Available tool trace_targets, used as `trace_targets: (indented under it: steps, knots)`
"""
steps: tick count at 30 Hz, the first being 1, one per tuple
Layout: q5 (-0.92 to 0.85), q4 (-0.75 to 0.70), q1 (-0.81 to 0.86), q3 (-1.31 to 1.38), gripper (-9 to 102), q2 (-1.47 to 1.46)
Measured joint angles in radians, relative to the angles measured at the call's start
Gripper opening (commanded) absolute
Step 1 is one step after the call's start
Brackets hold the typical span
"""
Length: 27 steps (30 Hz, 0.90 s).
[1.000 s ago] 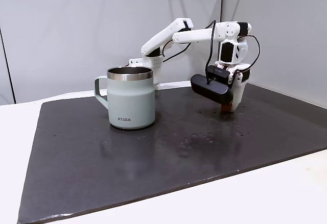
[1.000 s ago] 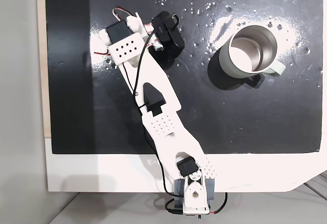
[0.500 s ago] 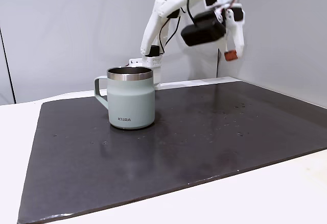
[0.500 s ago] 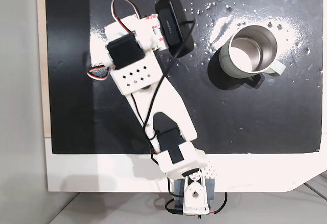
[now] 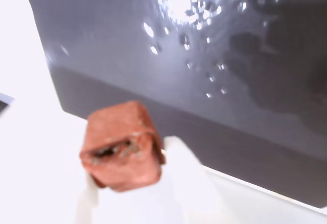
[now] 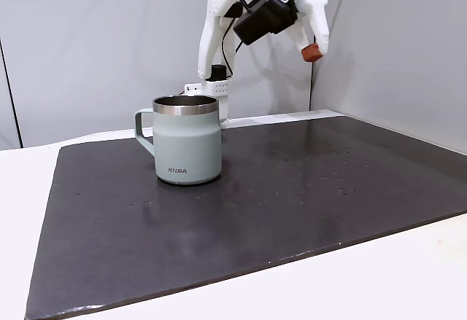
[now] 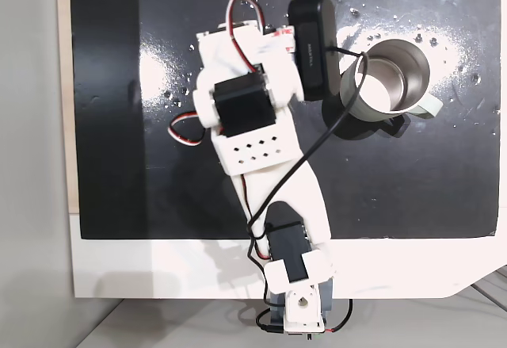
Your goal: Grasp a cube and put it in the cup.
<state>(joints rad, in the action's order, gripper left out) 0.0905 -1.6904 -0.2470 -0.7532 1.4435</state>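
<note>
High above the dark, glossy mat, up and to the right of the cup in a fixed view, the white plastic gripper is clamped on the cube. The wrist view shows that cube as rust-red, rough and chipped. The cup is smooth sage-green with a steel rim and stands on the mat.

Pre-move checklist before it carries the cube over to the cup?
1. Cube held in the claw: ok, clamped at the fingertips in the wrist view.
2. Cube lifted off the mat: ok, high above it in a fixed view.
3. Cup upright, mouth open: ok.
4. Cup inside free of objects: ok, where it shows, in a fixed view.
5. Cube above the cup mouth: not ok, off to the right in a fixed view.
6. Grip firmness: cannot tell.
</note>
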Motion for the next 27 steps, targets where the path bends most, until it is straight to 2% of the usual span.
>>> trace_targets:
  steps: [12,19,27]
  knots:
    - [0.025,-0.002,0.376,0.028,3,0.077]
    - [-0.031,-0.032,0.578,0.028,2,0.086]
    - [-0.121,-0.089,0.707,0.031,2,0.041]
